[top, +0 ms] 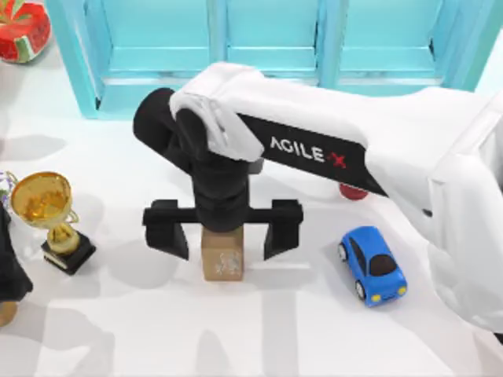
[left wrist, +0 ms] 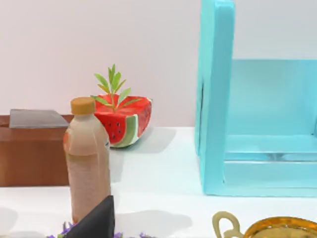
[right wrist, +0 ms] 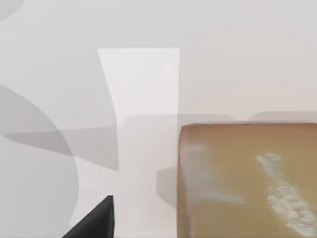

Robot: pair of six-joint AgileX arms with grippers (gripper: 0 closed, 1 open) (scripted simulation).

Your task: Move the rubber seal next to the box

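White table (top: pixel 299 330) — right pincer (top: pixel 225 232) spread apart, straddling the rubber seal (top: pixel 222 254).

White table (top: pixel 314 330) with rubber seal (top: pixel 222 255), trophy (top: pixel 49 212), toy car (top: pixel 372 265)

Bright, even light all round. Soft overlapping grey shadows on the white table (top: pixel 314 330), falling toward its near edge. Mild sheen on the gold trophy (top: pixel 43 200). No harsh glare, no edge distortion.
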